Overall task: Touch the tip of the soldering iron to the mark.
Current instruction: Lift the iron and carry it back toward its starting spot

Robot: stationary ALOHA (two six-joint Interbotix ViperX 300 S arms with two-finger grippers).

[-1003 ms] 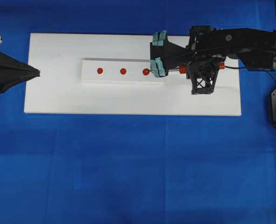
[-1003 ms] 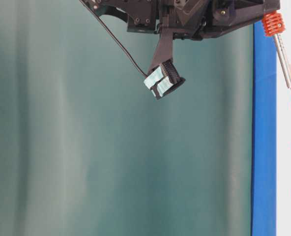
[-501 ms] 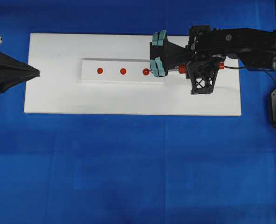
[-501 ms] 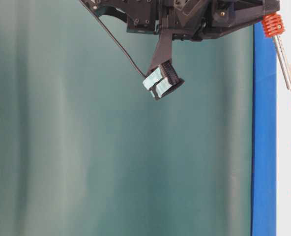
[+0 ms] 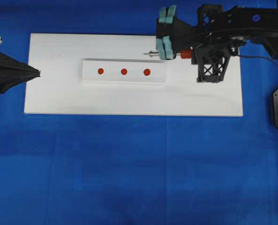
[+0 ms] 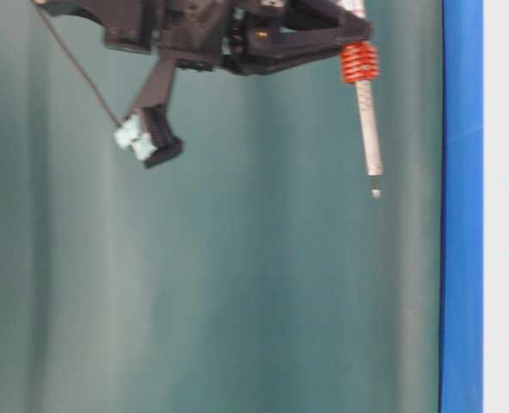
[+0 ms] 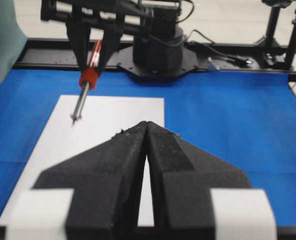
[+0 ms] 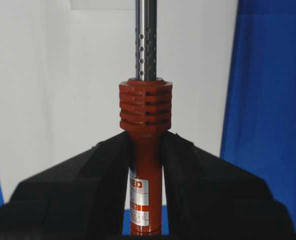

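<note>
My right gripper (image 8: 145, 145) is shut on the red-orange handle of the soldering iron (image 8: 145, 107), just behind its ribbed collar (image 5: 185, 54). The iron hangs in the air above the white board (image 5: 50, 93). Its tip (image 5: 147, 54) points left, beyond the far edge of the white strip (image 5: 89, 77). Three red marks lie in a row on the strip; the nearest mark (image 5: 147, 72) is bare and the tip (image 6: 376, 191) is well clear of it. My left gripper (image 5: 37, 72) is shut and empty at the board's left edge, and it faces the iron (image 7: 88, 77).
The board lies on a blue cloth (image 5: 129, 164). The right arm (image 5: 242, 23) reaches over the board's far right corner, with a teal-padded part (image 5: 166, 30) sticking up. Its base (image 7: 155, 50) and a black frame rail stand behind. A green backdrop (image 6: 194, 258) fills the table-level view.
The right arm has lifted the iron off the right-hand mark, which its tip was touching, and carried it up and toward the board's far edge. The left arm has not moved.
</note>
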